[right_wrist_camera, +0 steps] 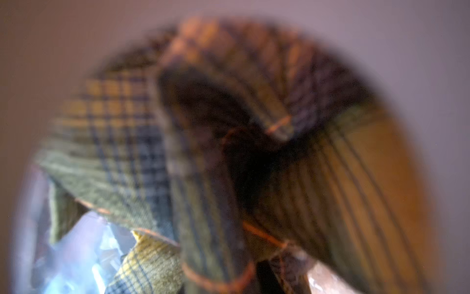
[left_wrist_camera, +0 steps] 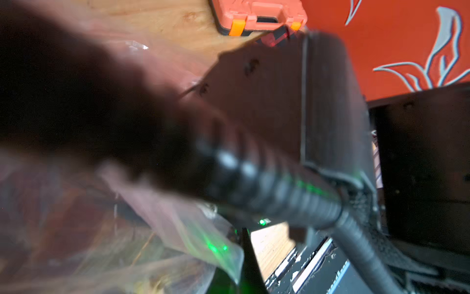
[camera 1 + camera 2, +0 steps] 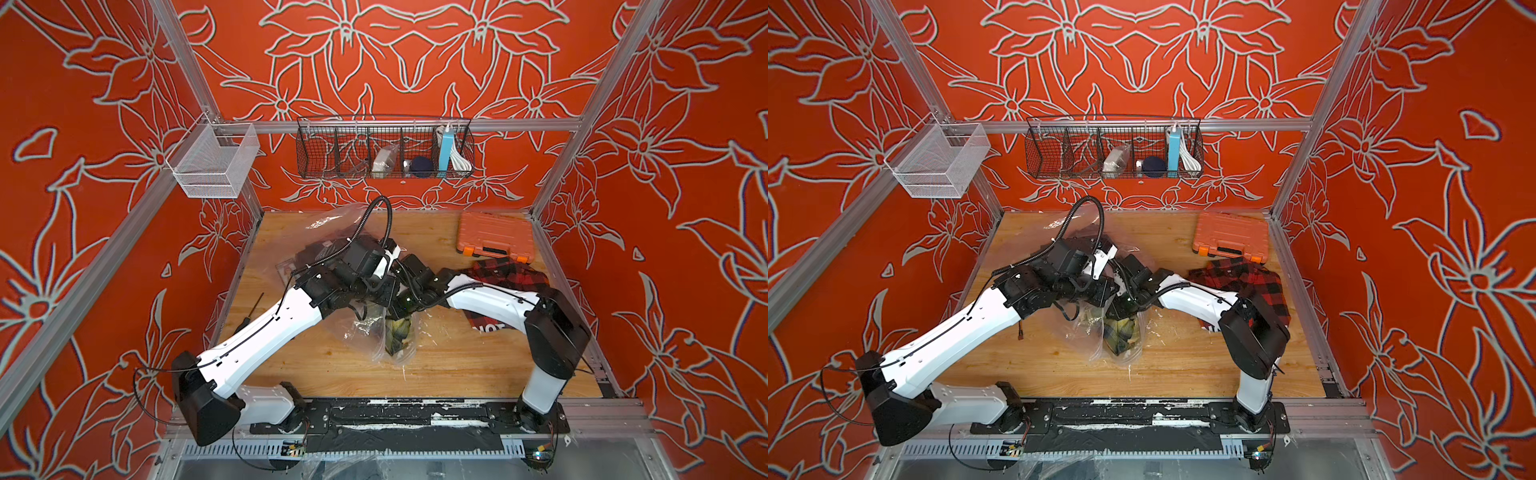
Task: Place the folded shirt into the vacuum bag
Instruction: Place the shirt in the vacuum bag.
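At centre of wooden table (image 3: 457, 365): vacuum bag (image 3: 365, 332), clear, crumpled, partly under both arms. Within film at its near end: folded shirt (image 3: 398, 338), yellow-green plaid, visible in both top views. Same shirt (image 1: 127, 152) filling right wrist view, blurred. Right gripper (image 3: 402, 309): nose-down at shirt's far end, amid bag film; finger spread impossible to tell. Left gripper: hidden beneath own wrist, closed tight; on film or on nothing, cannot tell. Right of bag: red-black plaid cloth (image 3: 509, 272), partly under right arm. Beyond cloth: orange tool case (image 3: 494, 237).

Orange case (image 3: 494, 237), wire basket (image 3: 320, 153), white mesh bin (image 3: 212, 166)
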Robot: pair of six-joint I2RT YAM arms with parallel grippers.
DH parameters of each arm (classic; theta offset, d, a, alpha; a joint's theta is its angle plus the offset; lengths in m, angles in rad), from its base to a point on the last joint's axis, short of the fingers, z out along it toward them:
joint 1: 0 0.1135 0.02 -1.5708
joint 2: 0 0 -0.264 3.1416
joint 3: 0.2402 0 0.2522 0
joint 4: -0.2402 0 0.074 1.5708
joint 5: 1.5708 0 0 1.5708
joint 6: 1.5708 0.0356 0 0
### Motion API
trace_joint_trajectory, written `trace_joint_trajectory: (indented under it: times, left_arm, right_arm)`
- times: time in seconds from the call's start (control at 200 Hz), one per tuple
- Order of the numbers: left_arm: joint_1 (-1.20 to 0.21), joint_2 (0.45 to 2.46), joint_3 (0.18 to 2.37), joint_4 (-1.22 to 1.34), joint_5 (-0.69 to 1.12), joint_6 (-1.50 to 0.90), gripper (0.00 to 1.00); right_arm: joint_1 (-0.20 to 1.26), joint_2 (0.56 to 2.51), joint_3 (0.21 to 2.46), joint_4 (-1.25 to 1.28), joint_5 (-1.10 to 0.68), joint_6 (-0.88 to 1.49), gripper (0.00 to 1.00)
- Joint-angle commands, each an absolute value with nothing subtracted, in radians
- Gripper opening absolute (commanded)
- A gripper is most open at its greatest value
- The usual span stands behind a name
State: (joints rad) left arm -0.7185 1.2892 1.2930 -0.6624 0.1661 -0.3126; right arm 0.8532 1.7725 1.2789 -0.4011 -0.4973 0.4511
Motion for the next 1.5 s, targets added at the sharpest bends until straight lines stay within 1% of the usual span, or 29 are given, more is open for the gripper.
trace_joint_trajectory:
  times: [0.0,0.165,0.225,0.275,0.325,0.425,0.52,0.666,0.791,0.861,1.006,1.206,1.391,1.441,1.491]
  left_arm:
    - [-0.755,1.276,1.306,-0.644,0.289,-0.312,0.0]
    - [-0.759,1.269,1.28,-0.622,0.329,-0.326,0.0]
    - [-0.759,1.269,1.274,-0.614,0.333,-0.332,0.0]
    - [-0.759,1.27,1.272,-0.611,0.333,-0.333,0.0]
    - [-0.76,1.27,1.275,-0.612,0.333,-0.332,0.0]
    - [-0.761,1.266,1.274,-0.609,0.344,-0.333,0.0]
    - [-0.762,1.268,1.267,-0.593,0.363,-0.345,0.0]
    - [-0.776,1.279,1.273,-0.584,0.369,-0.349,0.0]
    - [-0.788,1.283,1.281,-0.577,0.376,-0.353,0.0]
    - [-0.789,1.281,1.281,-0.569,0.386,-0.355,0.0]
    - [-0.789,1.282,1.276,-0.579,0.375,-0.345,0.0]
    - [-0.789,1.287,1.258,-0.57,0.377,-0.345,0.0]
    - [-0.79,1.29,1.261,-0.546,0.398,-0.36,0.0]
    - [-0.79,1.29,1.262,-0.542,0.401,-0.366,0.0]
    - [-0.79,1.29,1.264,-0.541,0.4,-0.367,0.0]
  right_arm:
    - [0.851,1.735,1.341,-0.237,-0.532,0.428,0.0]
    - [0.851,1.784,1.343,-0.112,-0.569,0.461,0.0]
    - [0.851,1.827,1.343,-0.095,-0.537,0.457,0.0]
    - [0.85,1.86,1.341,-0.091,-0.51,0.451,0.0]
    - [0.85,1.886,1.341,-0.103,-0.479,0.441,0.03]
    - [0.85,1.896,1.334,-0.123,-0.408,0.414,0.05]
    - [0.85,1.883,1.369,-0.138,-0.4,0.405,0.06]
    - [0.851,1.85,1.422,-0.121,-0.377,0.41,0.05]
    - [0.853,1.878,1.482,-0.133,-0.346,0.4,0.05]
    - [0.854,1.926,1.504,-0.135,-0.345,0.397,0.05]
    - [0.854,2.016,1.5,-0.158,-0.335,0.362,0.06]
    - [0.853,2.006,1.507,-0.234,-0.334,0.251,0.07]
    - [0.877,1.998,1.614,-0.347,-0.347,0.149,0.03]
    - [0.885,2.026,1.66,-0.386,-0.332,0.137,0.04]
    - [0.887,2.081,1.72,-0.443,-0.334,0.13,0.08]
